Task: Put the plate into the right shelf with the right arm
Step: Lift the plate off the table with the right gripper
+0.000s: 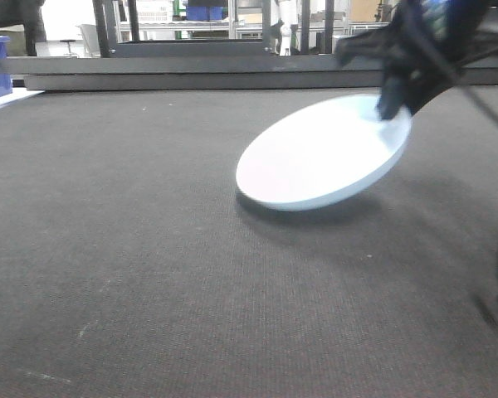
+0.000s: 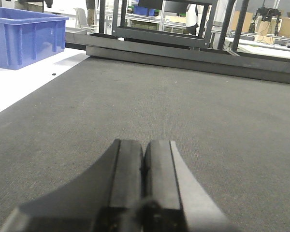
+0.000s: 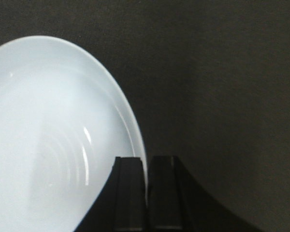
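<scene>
Right gripper [image 3: 146, 162] clamped on plate [image 3: 53, 135] rim; plate tilted over grey mat [image 1: 108, 249]. Left gripper [image 2: 143, 145] pressed closed, empty, over same mat.

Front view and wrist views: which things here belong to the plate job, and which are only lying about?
Belong to the job:
- plate, held tilted
- right gripper, shut on the plate's rim

Only lying about:
- blue bin, at the far left
- left gripper, shut and empty
- black frame along the far edge

The right shelf I cannot pick out for sure.
</scene>
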Motion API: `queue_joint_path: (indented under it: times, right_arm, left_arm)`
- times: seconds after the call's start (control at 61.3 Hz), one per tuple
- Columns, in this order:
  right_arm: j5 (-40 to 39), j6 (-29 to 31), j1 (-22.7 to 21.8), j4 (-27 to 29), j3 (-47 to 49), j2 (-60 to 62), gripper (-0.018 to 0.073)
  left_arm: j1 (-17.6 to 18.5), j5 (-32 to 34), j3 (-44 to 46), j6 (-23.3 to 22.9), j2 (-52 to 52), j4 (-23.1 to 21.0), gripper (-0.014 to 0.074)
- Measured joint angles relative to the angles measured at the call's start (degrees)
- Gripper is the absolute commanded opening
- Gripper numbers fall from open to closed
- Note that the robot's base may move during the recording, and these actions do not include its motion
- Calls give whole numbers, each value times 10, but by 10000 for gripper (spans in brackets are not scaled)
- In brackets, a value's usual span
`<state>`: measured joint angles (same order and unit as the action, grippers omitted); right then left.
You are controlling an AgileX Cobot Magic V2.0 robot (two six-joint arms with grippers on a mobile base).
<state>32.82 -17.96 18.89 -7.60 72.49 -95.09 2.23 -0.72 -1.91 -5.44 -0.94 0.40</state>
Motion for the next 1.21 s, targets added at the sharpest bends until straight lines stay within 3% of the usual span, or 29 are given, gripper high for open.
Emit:
queue_joint_path:
  times: [0.326, 0.571, 0.848, 1.207]
  right_arm:
    - [-59, 1, 1, -1, -204, 238, 55]
    - [-66, 27, 31, -2, -317, 419, 55]
    - [-74, 48, 75, -2, -338, 586, 55]
    - [-137, 50, 80, -2, -338, 719, 55]
  left_arm:
    - [0, 0, 0, 0, 0, 0, -47]
    - [0, 0, 0, 0, 0, 0, -47]
    - [0, 0, 0, 0, 0, 0, -47]
    - [0, 0, 0, 0, 0, 0, -47]
